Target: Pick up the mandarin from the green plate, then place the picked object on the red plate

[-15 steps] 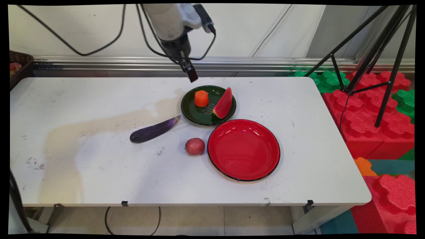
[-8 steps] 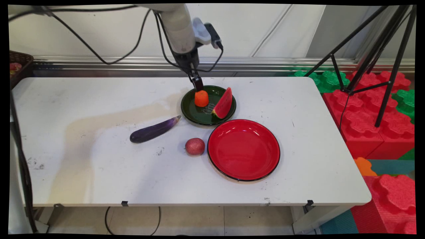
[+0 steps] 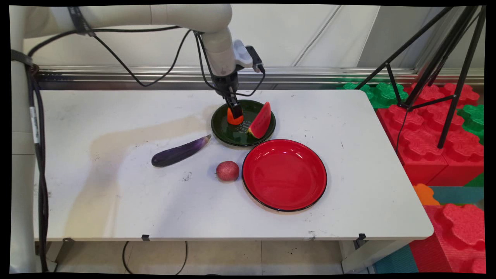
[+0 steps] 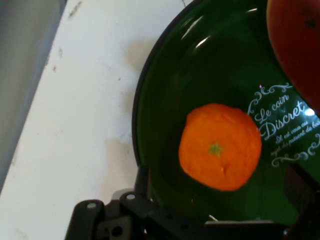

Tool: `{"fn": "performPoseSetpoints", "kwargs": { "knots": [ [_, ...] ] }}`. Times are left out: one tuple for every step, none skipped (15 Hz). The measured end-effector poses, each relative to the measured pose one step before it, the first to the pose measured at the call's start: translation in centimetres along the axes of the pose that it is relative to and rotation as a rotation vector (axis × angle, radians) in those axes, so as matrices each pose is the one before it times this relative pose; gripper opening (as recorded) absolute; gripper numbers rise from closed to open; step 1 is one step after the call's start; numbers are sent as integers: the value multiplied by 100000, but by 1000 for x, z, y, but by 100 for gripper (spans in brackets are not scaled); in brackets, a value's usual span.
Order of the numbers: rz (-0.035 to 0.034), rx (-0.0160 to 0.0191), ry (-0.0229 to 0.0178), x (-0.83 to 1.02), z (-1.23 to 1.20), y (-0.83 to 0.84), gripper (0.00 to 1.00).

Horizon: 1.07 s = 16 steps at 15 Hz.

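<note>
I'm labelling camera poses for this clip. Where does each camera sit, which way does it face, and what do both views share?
Main view: fixed above the table's near side, looking down across it to the wall; the white arm and tool show.
Hand view: on the hand, looking down along the tool; the gripper's open black fingers and linkage show at the bottom.
Shared: the orange, watermelon slice and green plate.
</note>
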Motion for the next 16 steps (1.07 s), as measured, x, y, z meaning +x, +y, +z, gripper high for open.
{"fn": "performPoseSetpoints", "kwargs": {
  "knots": [
    [-41,-553,-427,127,618,-20,100],
    [-105,-524,-346,109,577,-23,100],
    [-64,-454,-149,84,457,-23,100],
    [-122,-543,-151,88,491,-23,100],
    [-63,-560,-119,93,439,-10,100],
    [-74,-442,-25,48,319,-1,100],
    [-69,-269,9,32,199,-7,100],
    [-124,-350,-5,29,252,3,100],
    [-93,-216,89,21,148,9,0],
    [-230,-270,150,9,152,28,0],
    [-349,-220,399,45,88,33,0],
    [-473,-137,455,6,39,19,0],
    [-383,22,549,23,-69,18,0],
    [-440,220,634,54,-173,24,0],
    [-249,403,560,110,-256,21,0],
    [-519,692,485,12,-334,-35,0]
  ]
}}
